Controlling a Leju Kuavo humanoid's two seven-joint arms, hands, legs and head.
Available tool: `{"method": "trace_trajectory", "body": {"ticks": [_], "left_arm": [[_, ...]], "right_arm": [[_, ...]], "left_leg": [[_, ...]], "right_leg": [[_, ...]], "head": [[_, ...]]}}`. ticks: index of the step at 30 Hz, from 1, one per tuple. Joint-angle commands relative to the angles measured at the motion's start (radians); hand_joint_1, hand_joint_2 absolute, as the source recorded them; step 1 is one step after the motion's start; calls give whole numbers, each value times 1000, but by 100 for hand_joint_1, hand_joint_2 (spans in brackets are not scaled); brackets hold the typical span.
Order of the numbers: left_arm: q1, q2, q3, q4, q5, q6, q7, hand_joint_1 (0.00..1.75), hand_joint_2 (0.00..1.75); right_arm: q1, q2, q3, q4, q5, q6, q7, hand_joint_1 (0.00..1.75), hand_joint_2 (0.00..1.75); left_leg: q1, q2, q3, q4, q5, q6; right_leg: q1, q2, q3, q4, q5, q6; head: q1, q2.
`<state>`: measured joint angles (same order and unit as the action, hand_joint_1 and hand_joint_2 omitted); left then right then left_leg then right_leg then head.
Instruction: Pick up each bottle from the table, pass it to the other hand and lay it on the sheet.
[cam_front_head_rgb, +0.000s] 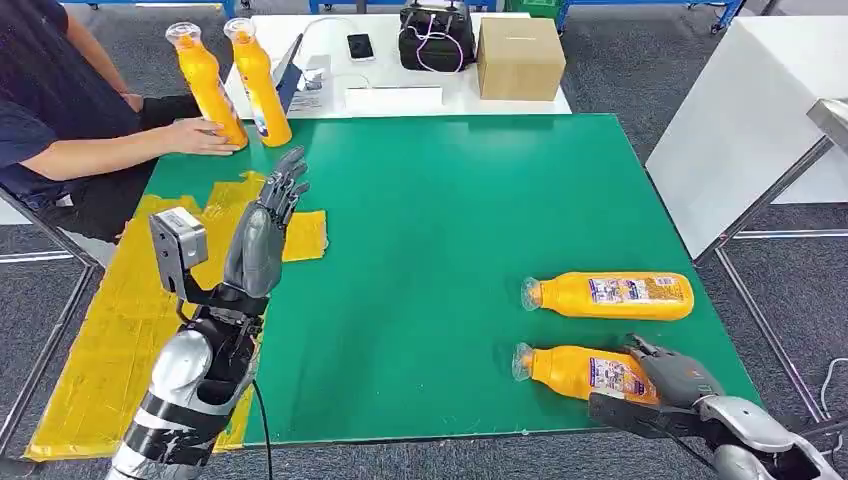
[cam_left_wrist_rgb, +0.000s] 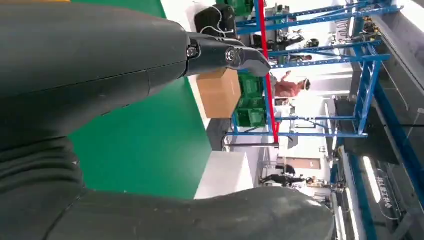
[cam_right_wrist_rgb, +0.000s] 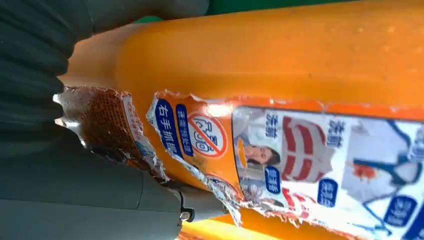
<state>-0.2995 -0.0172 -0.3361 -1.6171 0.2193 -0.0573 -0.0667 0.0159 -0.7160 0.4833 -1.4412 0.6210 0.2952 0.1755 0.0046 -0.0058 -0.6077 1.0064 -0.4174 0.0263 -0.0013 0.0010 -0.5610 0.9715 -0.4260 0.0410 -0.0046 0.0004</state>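
R hand (cam_front_head_rgb: 672, 378) at 5 o'clock on the green bench (cam_front_head_rgb: 440, 240), fingers wrapped round base of near bottle (cam_front_head_rgb: 580, 371), long axis 9-to-3, cap toward 9; L hand (cam_front_head_rgb: 268, 225) raised, fingers spread, empty, by yellow sheet (cam_front_head_rgb: 130, 310) at 9.

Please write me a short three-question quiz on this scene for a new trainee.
1. True or false: the bottle under the right hand stands upright.
2. Where do the two upright bottles stand? A) beside the person's hand B) on the cardboard box C) by the robot's right hand
3. Fill in: the raised left hand holds ____.

Key: 1 false, it lies on the green table. 2 A. 3 nothing.
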Motion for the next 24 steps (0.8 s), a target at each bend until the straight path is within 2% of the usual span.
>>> {"method": "trace_trajectory", "body": {"ticks": [1, 4, 6, 8, 11, 12, 15, 17, 18, 20, 24], "left_arm": [[-52, 1, -46, 35, 10, 9, 16, 0, 0], [-48, 4, -47, 28, 11, 11, 20, 0, 0], [-5, 26, -28, 42, -4, 18, -4, 0, 0], [21, 29, -6, 49, -5, 7, -33, 0, 0], [79, 19, 42, 3, 9, -19, -36, 0, 0], [85, 18, 47, -4, 10, -23, -35, 0, 0], [125, -9, 59, -30, 114, -67, 0, 0, 0], [137, -21, 48, -30, 156, -78, 9, 0, 0], [142, -28, 32, -25, 172, -70, 16, 0, 175], [150, -45, 22, -14, 232, -46, 63, 0, 175], [164, -59, 9, -31, 252, -17, 38, 0, 175]], "right_arm": [[15, 75, 76, 81, -23, -7, 40, 175, 175], [14, 82, 58, 77, -29, -23, 51, 175, 175], [54, 70, 2, 49, -55, -76, 70, 175, 175], [81, 84, -58, 13, -85, -134, 64, 175, 175], [101, 198, -223, -135, -132, -194, 81, 175, 175], [99, 207, -232, -159, -125, -187, 92, 175, 175], [95, 333, -359, -309, -296, -240, -14, 175, 175], [93, 371, -388, -375, -373, -242, -50, 175, 175], [86, 393, -402, -420, -427, -242, -70, 175, 175], [67, 412, -408, -454, -463, -250, -95, 175, 175], [-31, 495, -345, -429, -440, -299, -113, 175, 175]], "left_leg": [[2, -1, 2, -1, 1, -1], [1, -1, 5, -1, 1, -1], [2, -1, 6, -1, 1, -1], [0, -1, 7, -4, 2, -2], [0, 2, 8, -3, 1, -1], [0, 2, 8, -4, 1, -2], [0, 7, 4, -2, 1, -2], [0, 6, 1, -1, 0, -2], [-1, 7, 0, 0, 0, -2], [0, 4, -3, -1, 1, -2], [0, 2, -4, -1, 2, -1]], "right_leg": [[2, -1, 3, -2, 1, -1], [2, -2, 1, -2, 2, -3], [2, -2, -2, -3, 2, -3], [1, -2, 4, -4, 2, -3], [0, 1, 7, -2, 2, -3], [0, 0, 7, -3, 1, -4], [0, 5, 3, 0, 2, -3], [0, 5, 0, 1, 2, -3], [-1, 5, -1, 2, 1, -3], [0, 3, -3, 2, 1, -3], [0, 2, -3, 1, 1, -2]], "head": [[0, 0], [0, 0], [0, 0], [0, 0], [0, 0], [0, 0], [0, 0], [-1, 0], [-1, 0], [-1, 0], [-1, 0]]}}
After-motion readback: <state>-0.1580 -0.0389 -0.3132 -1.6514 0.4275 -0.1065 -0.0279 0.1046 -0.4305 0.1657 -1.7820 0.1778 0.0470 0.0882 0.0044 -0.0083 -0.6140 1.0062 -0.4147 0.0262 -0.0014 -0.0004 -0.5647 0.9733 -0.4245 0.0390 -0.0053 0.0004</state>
